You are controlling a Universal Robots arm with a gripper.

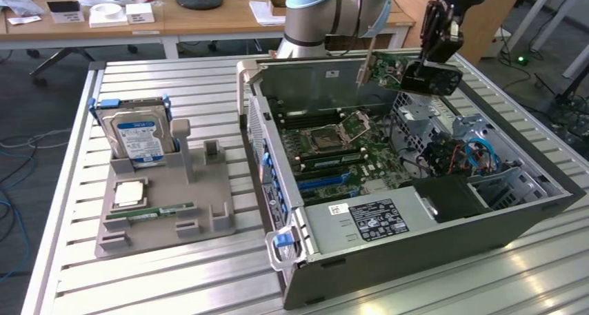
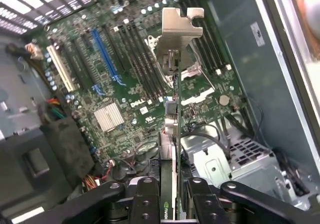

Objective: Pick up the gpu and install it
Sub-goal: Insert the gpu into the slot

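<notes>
Green board and pale metal bracket tell me the gpu is hanging in the upper right of the exterior view, above the far wall of the open case and touching nothing below it. The gripper has it pinched by the fan end. From the wrist view the fingers are drawn in to a narrow gap and clamped on both faces of the card, which I see edge-on with its bracket pointing away from me.

My worry is alignment. The card looks tilted in the exterior view, and if its edge met the blue slot at an angle, it could jam or scrape the motherboard. The bracket might catch the case wall, and loose cables lie near the path. A narrow pinch on one end could also let the card swivel.

Readable writing: "DELL" printed on the motherboard, and the NVIDIA mark beside the fingers. The label on the power supply and the blue one on the hard drive are too small to read.
</notes>
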